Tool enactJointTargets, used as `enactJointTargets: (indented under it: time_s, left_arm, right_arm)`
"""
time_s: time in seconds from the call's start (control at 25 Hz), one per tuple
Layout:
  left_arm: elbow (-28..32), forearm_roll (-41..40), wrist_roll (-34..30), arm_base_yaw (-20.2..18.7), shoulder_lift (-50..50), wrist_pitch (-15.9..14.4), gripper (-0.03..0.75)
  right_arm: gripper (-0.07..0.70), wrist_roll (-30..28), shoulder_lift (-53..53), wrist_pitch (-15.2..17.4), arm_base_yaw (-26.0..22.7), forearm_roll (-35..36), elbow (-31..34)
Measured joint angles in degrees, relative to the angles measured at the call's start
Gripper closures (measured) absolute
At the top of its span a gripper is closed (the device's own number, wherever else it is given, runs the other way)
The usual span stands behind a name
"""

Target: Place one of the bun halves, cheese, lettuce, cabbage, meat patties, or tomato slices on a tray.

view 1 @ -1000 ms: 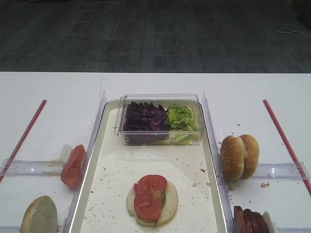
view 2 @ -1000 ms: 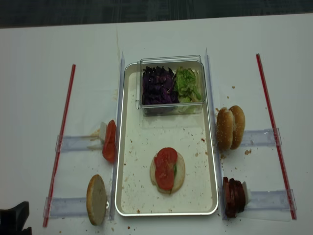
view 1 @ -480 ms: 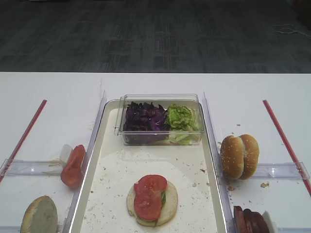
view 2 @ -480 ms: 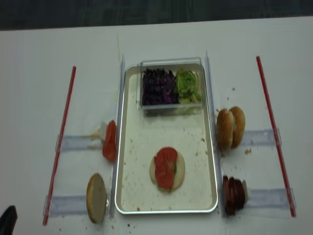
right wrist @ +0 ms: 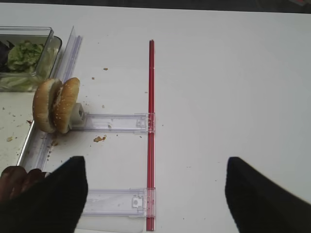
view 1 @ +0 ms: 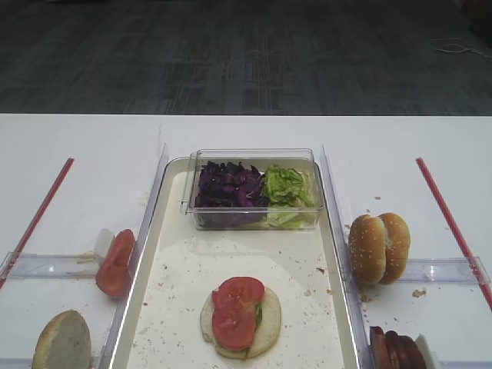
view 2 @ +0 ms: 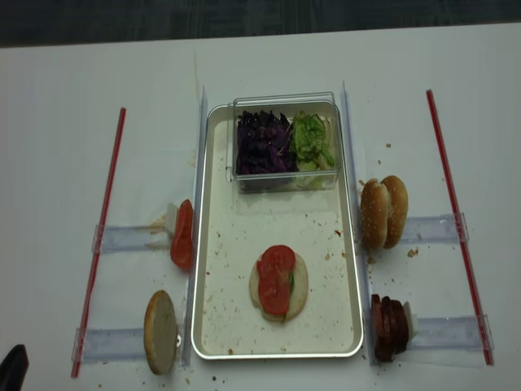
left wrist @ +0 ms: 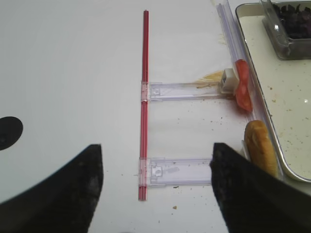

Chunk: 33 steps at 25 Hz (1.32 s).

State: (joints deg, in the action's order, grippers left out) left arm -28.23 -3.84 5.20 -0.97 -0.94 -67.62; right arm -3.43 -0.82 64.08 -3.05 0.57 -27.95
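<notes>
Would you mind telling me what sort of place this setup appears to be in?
Probably a lab or office test bench rather than a kitchen. A bare white table stands on grey carpet tile, red strips and clear plastic guides mark fixed spots for the ingredients, and a crumb-speckled tray sits centred between them.

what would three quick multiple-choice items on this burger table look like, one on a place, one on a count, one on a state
1. Where do the meat patties stand?
A. right of the tray
B. in the clear box
C. left of the tray

2. How many tomato slices lie on the bun half in the tray?
A. none
B. two
C. five

3. How is the left gripper?
A. shut on a bun
B. open and empty
C. shut on lettuce

Key: 1 A, the exterior view shows them beyond the tray's right rim; 2 B, two overlapping red rounds; 3 B, its fingers stand wide apart over bare table.
</notes>
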Motion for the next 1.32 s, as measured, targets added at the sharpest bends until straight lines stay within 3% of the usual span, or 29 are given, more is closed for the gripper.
enactJointTargets:
  time_s: [1.32]
  left_arm:
    - [0.0,0.0,0.27,0.0,0.0,0.0,0.242]
  right_arm:
    - [0.021,-0.21,0.0,0.0,0.0,0.0,0.0]
